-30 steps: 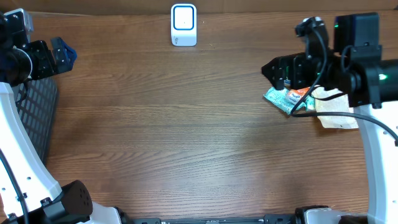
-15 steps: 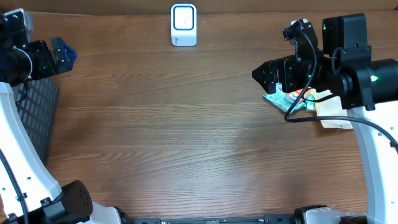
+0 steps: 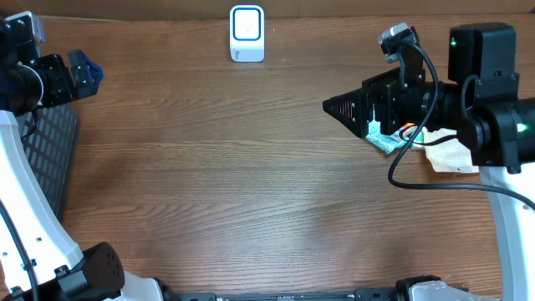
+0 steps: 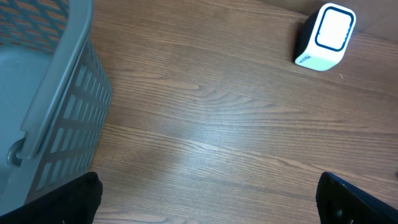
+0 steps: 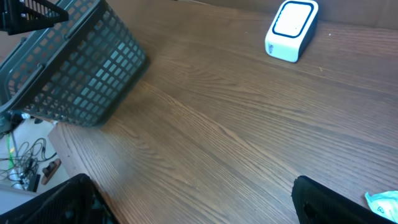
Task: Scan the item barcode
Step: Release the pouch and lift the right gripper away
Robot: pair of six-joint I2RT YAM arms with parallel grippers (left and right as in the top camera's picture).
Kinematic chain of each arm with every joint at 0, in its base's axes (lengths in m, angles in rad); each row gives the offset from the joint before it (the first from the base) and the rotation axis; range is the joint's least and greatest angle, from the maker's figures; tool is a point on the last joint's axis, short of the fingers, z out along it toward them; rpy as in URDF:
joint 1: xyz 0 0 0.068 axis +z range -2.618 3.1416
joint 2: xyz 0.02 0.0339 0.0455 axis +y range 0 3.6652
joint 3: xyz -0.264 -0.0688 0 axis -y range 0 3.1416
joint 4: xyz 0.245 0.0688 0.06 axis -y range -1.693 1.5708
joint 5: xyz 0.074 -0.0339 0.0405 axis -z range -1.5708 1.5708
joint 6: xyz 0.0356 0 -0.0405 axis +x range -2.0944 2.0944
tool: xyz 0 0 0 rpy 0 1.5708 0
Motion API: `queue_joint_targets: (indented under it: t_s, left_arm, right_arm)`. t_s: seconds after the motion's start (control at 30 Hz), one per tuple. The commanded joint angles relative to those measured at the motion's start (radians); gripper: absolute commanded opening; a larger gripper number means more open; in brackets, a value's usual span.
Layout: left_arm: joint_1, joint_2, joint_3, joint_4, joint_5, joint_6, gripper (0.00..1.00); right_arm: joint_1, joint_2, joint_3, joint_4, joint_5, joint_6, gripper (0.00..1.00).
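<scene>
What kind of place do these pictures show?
Probably a mock shop checkout in a lab: a white barcode scanner stands on the wooden table, a grey mesh basket sits at its left edge, and packets lie at the right.

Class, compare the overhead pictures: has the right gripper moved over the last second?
Yes. The right gripper has shifted left, closer to the white barcode scanner, which stayed put.

Robotics laboratory bench set up as a mock shop checkout. A wood-grain table (image 3: 251,176) carries a white barcode scanner (image 3: 247,33) and a grey mesh basket (image 5: 81,68), with the left arm (image 3: 18,188) and right arm (image 3: 503,209) standing at its sides. Loose cables (image 5: 28,163) lie on the floor past the table edge.
</scene>
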State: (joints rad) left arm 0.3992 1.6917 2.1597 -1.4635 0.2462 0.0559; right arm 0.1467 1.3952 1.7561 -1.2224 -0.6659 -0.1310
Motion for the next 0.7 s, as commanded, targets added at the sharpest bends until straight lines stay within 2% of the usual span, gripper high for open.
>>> queue_joint_targets:
  t_s: [0.0, 0.43, 0.57, 0.67]
  left_arm:
    - [-0.007, 0.003, 0.003, 0.001, -0.002, 0.011, 1.00]
    - [-0.007, 0.003, 0.003, 0.001, -0.003, 0.011, 1.00]
    - [-0.007, 0.003, 0.003, 0.001, -0.002, 0.011, 1.00]
    - [-0.007, 0.003, 0.003, 0.001, -0.002, 0.011, 1.00]
  right_arm:
    - [0.006, -0.007, 0.012, 0.000, 0.002, 0.000, 1.00]
    - [0.004, -0.039, 0.008, -0.005, 0.162, -0.061, 1.00]
    - [0.004, -0.104, -0.064, 0.121, 0.248, -0.061, 1.00]
    - [0.004, -0.229, -0.209, 0.325, 0.276, -0.100, 1.00]
